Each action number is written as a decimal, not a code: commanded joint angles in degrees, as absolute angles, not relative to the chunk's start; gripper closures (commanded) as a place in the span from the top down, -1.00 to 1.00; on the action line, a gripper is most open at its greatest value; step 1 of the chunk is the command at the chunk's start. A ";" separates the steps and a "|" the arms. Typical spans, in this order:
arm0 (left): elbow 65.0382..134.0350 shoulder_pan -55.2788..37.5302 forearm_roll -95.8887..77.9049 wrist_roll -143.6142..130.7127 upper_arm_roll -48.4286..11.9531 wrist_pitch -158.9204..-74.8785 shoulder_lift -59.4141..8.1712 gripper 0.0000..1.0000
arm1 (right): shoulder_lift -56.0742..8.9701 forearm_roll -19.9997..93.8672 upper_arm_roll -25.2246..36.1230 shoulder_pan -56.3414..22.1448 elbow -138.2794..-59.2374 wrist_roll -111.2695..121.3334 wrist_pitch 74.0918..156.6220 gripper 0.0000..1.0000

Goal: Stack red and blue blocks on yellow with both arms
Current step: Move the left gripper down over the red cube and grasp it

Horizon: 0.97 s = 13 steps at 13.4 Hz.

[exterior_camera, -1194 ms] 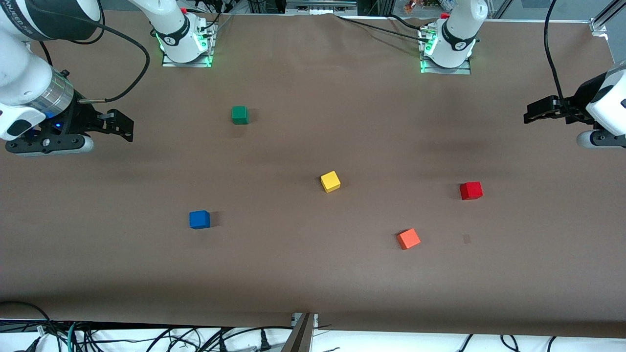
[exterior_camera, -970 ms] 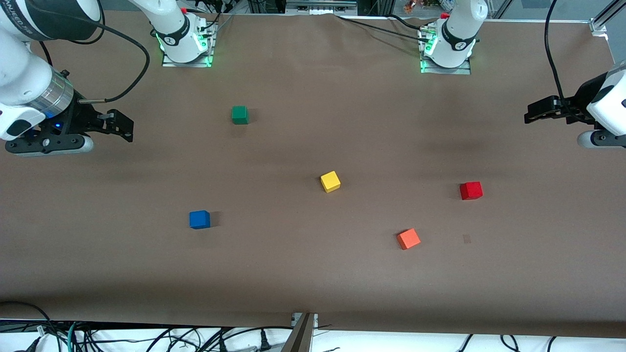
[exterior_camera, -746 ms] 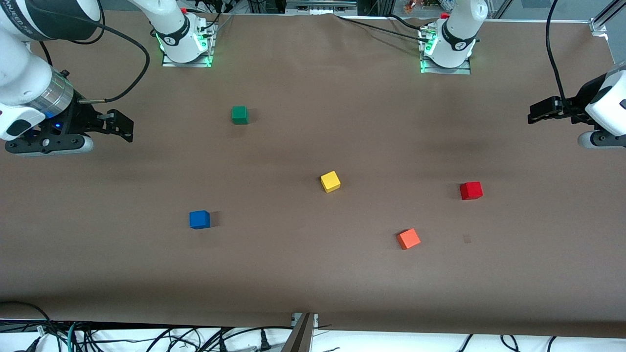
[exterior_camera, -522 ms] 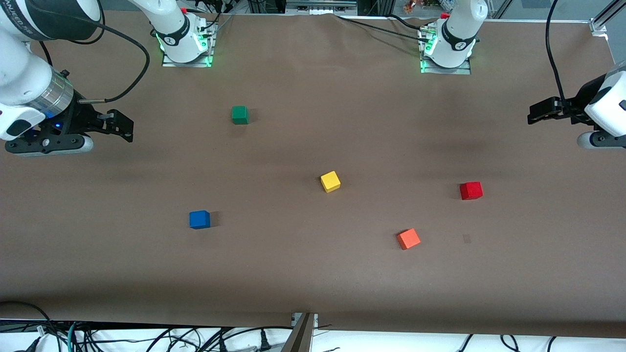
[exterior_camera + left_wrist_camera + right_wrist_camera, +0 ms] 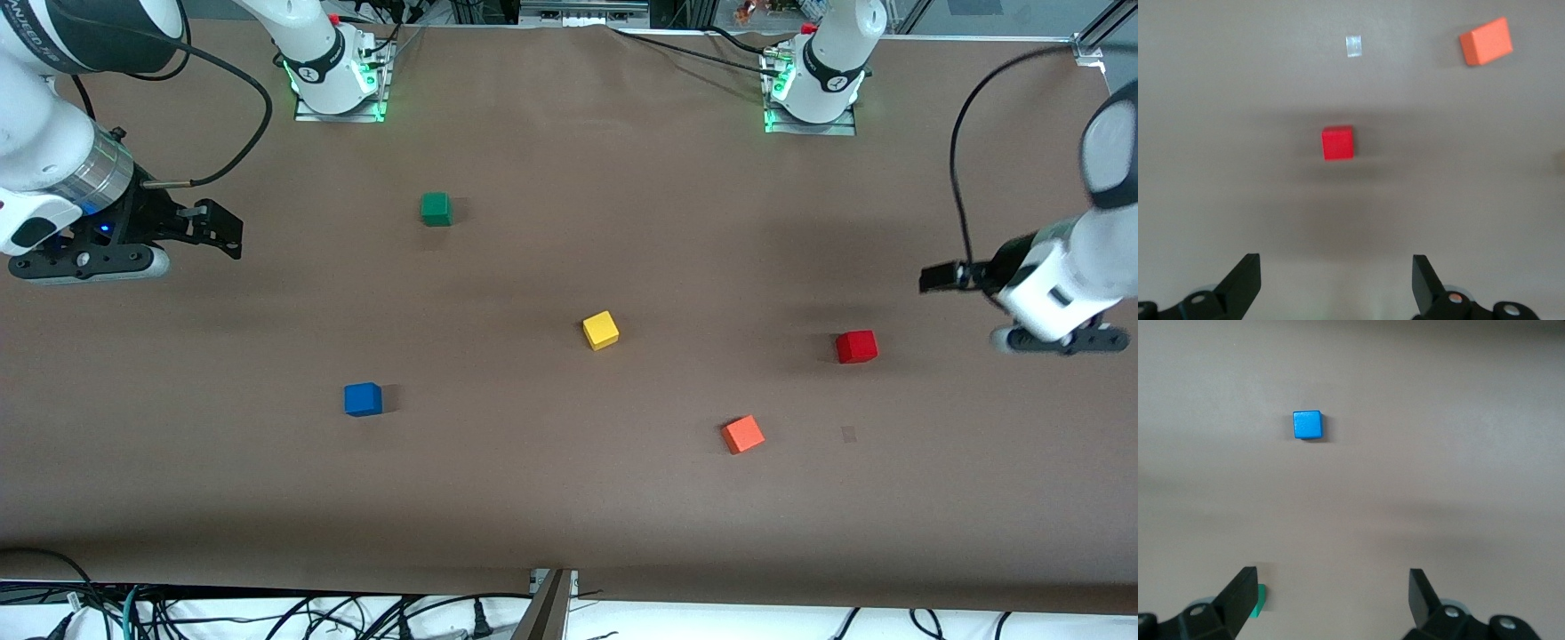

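The red cube (image 5: 856, 346) lies on the brown table toward the left arm's end and also shows in the left wrist view (image 5: 1338, 143). The yellow cube (image 5: 601, 330) sits mid-table. The blue cube (image 5: 363, 399) lies toward the right arm's end and shows in the right wrist view (image 5: 1307, 425). My left gripper (image 5: 931, 277) is open and empty, up over bare table close to the red cube; it also shows in its own wrist view (image 5: 1336, 280). My right gripper (image 5: 229, 233) is open and empty, waiting over the table's right-arm end; it also shows in its own wrist view (image 5: 1331, 593).
An orange cube (image 5: 742, 435) lies nearer the front camera than the red cube. A green cube (image 5: 436, 209) lies near the right arm's base. A small tape mark (image 5: 848, 434) is beside the orange cube. Cables hang at the table's front edge.
My left arm has swung in from the table's end toward the red cube. The right arm and all cubes have not moved.
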<state>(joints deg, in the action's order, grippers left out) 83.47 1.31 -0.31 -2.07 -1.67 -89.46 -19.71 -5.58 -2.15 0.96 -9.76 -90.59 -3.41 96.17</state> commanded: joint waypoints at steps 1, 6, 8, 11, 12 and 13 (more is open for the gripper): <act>91.19 1.06 -1.06 -1.14 -1.67 -100.06 -20.74 1.00 | -5.19 -2.20 0.62 -9.23 -90.79 -2.55 96.50 0.99; 110.01 1.41 -0.36 -0.97 -1.67 -124.14 -20.13 1.00 | -5.19 -2.20 0.53 -9.23 -90.79 -2.55 96.68 0.99; 115.72 1.76 -0.35 -0.97 -1.67 -132.14 -20.39 1.00 | -5.19 -2.20 0.53 -9.23 -90.79 -2.55 96.68 0.99; 123.99 1.85 -0.35 -0.97 -1.67 -145.50 -22.06 1.00 | -5.19 -2.20 0.53 -9.23 -90.79 -2.55 96.68 0.99; 125.32 1.85 -0.35 -0.97 -1.67 -147.81 -22.67 1.00 | -5.19 -2.20 0.53 -9.23 -90.79 -2.55 96.68 0.99; 125.59 1.85 -0.35 -0.71 -1.67 -148.27 -22.94 1.00 | -5.10 -2.20 0.53 -9.23 -90.79 -2.55 96.68 0.99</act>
<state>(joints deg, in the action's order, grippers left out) 123.19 1.47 -0.28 -2.01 -1.54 -145.55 -23.57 -5.58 -2.15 0.95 -9.76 -90.59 -3.41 96.34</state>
